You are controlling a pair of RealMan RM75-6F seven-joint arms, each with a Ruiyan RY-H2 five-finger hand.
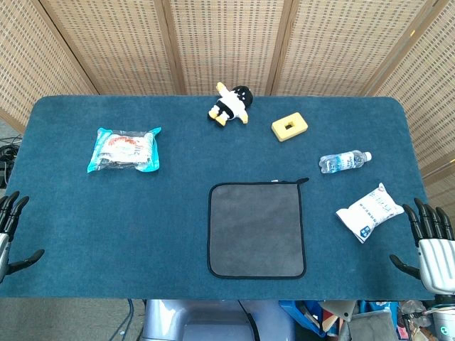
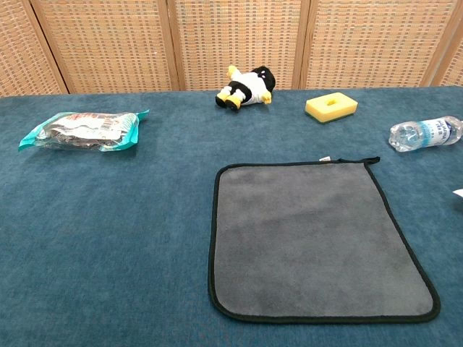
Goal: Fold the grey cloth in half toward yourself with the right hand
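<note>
Grey cloth (image 1: 257, 229) lying flat and unfolded on the blue worktop (image 1: 142, 220), right hand (image 1: 431, 243) and left hand (image 1: 10, 231) hovering at the edges, fingers spread, holding nothing

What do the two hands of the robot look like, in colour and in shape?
In the head view, the right hand has slim black fingers on a pale, silver-white palm body. The left hand shows the same black fingers and a light edge, partly cut off by the frame. Cables and a green marking are visible at the right wrist, but no sleeves. The chest view shows neither hand.
</note>
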